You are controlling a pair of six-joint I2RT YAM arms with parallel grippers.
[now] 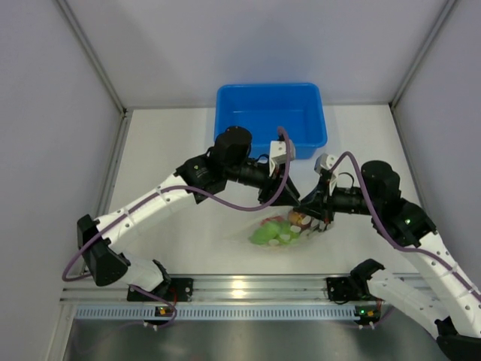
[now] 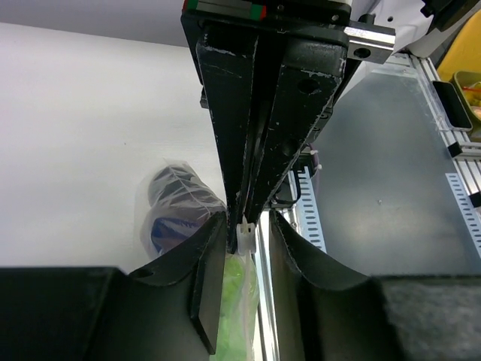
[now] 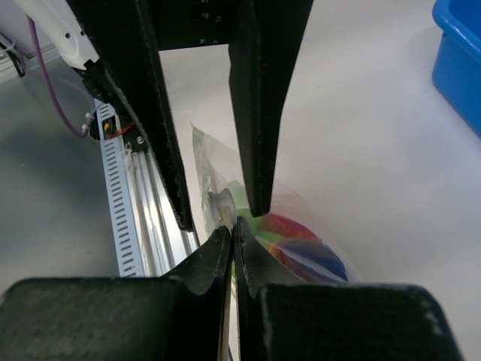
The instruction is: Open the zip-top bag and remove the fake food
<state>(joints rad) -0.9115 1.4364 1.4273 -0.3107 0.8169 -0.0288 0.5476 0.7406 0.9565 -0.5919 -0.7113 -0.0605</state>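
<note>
The zip-top bag [image 1: 282, 232] hangs from my right gripper above the white table, between both arms, with the fake food [image 1: 267, 235] inside it: green, red and dark pieces. My right gripper [image 3: 233, 227] is shut on the bag's top edge, right beside the white slider [image 3: 220, 207]. My left gripper [image 2: 246, 219] meets it head-on, its jaws apart on either side of the slider [image 2: 246, 235], with a gap showing on one side. Green food [image 2: 233, 293] shows through the plastic below the left jaws, and a dark blue piece [image 2: 173, 218] lies further left.
The blue bin [image 1: 225, 113] stands at the back of the table, behind the arms, and its corner [image 3: 458, 60] shows in the right wrist view. An aluminium rail [image 1: 240, 289] with a perforated strip runs along the near edge. Grey walls enclose the table.
</note>
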